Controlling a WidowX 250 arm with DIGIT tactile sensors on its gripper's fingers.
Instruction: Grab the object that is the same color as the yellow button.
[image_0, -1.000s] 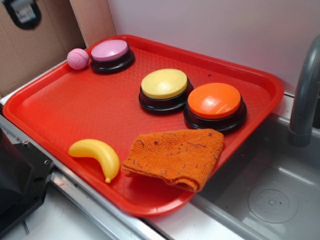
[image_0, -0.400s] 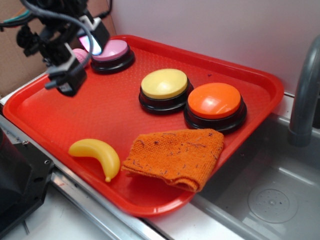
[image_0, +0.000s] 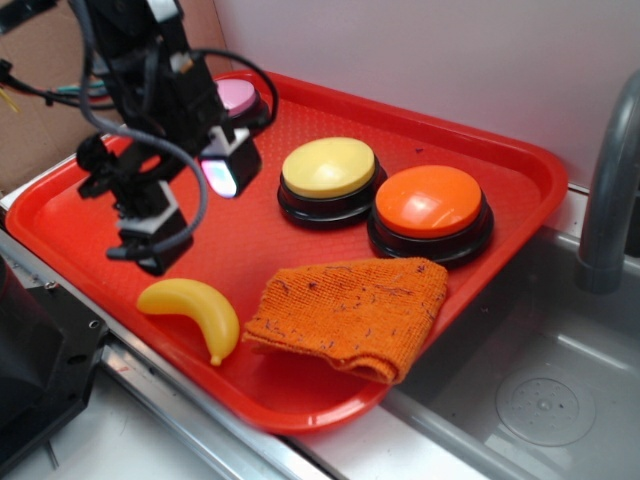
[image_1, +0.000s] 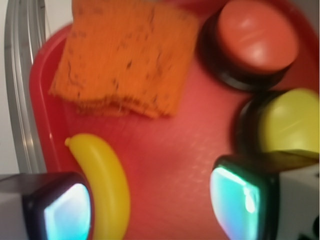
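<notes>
The gripper (image_0: 190, 210) hangs with its fingers spread wide and nothing between them, above the red tray (image_0: 520, 170). The yellow banana (image_0: 192, 312) lies just below it near the tray's front edge, beside the orange cloth (image_0: 350, 312); the yellow button (image_0: 330, 178) sits mid-tray.

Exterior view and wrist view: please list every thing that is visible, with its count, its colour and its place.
tray: one, red, beside the sink, carrying all the items.
toy banana: one, yellow, near front edge of the tray, left of the cloth.
cloth: one, orange, folded, front of the tray.
yellow button: one, pale yellow on black base, tray centre.
orange button: one, orange on black base, right of the yellow one.
pink button: one, pink, far corner, partly hidden by the arm.
sink: one, grey, right.
faucet: one, grey, far right.
gripper: one, black, open, above the banana.
</notes>
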